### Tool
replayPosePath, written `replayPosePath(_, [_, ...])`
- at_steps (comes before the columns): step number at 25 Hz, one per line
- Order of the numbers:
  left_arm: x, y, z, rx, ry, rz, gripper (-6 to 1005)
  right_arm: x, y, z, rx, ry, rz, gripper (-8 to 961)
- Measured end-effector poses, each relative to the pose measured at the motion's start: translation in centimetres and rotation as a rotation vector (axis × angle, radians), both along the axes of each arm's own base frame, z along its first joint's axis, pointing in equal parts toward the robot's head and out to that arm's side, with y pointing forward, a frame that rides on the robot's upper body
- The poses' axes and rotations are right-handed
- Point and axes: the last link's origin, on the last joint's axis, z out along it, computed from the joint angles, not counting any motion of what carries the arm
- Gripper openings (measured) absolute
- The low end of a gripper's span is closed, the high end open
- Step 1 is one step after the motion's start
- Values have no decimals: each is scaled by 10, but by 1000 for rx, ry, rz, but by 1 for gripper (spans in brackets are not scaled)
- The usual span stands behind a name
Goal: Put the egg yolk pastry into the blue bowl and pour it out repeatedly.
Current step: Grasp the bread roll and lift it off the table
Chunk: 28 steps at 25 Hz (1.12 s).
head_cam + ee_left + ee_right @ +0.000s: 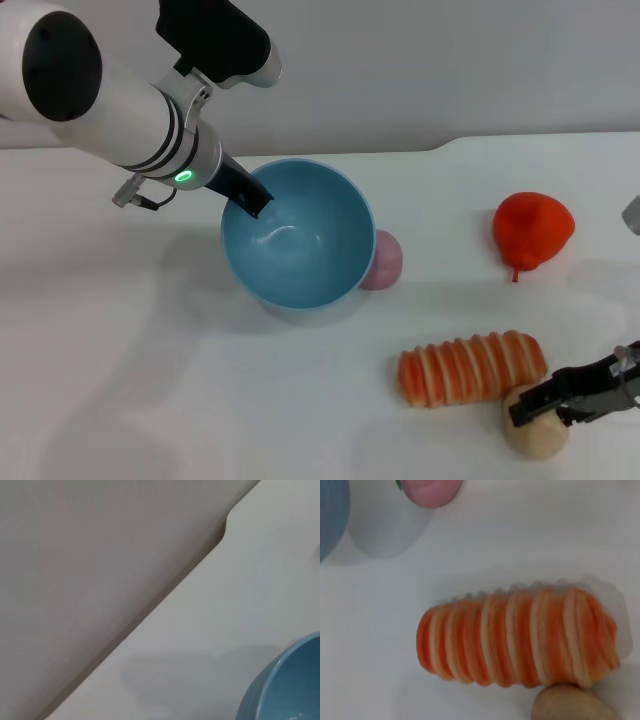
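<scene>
Two arms are at work over the white counter (120, 380). Farthest left, the left pincer (252, 203) reaches down from the white arm and pinches the far-left rim of the blue bowl (300, 240), one dark finger showing inside the wall; the bowl looks tipped toward the camera and holds nothing. The left wrist view shows only a slice of that rim (280, 685) and bare counter. Tucked just behind the bowl's right side is a pink ball (383, 260). Further right and toward the front lies the striped bread (472, 368), long axis running left to right, with a red fruit (533, 228) well beyond it at the back. At the front right, touching the bread's right end, sits the egg yolk pastry (535, 425), seen also at the edge of the right wrist view (572, 705). The right pincer (558, 398) lies directly over it, dark fingers down around it, though I cannot tell whether they have closed on it. The right arm is far nearer the pastry, and the bowl lies well away to its left and back, so the carry would likely run that way, clear of the bread.
</scene>
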Motion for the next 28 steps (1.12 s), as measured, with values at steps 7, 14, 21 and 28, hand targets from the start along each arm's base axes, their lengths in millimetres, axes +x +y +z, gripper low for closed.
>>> replayPosePath(7, [-1,0,0,0,1,-3,0,0,0,-1,7,0,0,602])
replayPosePath(14, [-2,0,1,7,-1,-4,-1,-2,0,0,-8,-4,33,443])
replayPosePath(21, [-2,1,1,13,-4,-8,-1,-15,7,6,13,1,97,314])
replayPosePath(28, [-2,1,1,13,-4,-8,-1,-48,17,17,30,66,222,260])
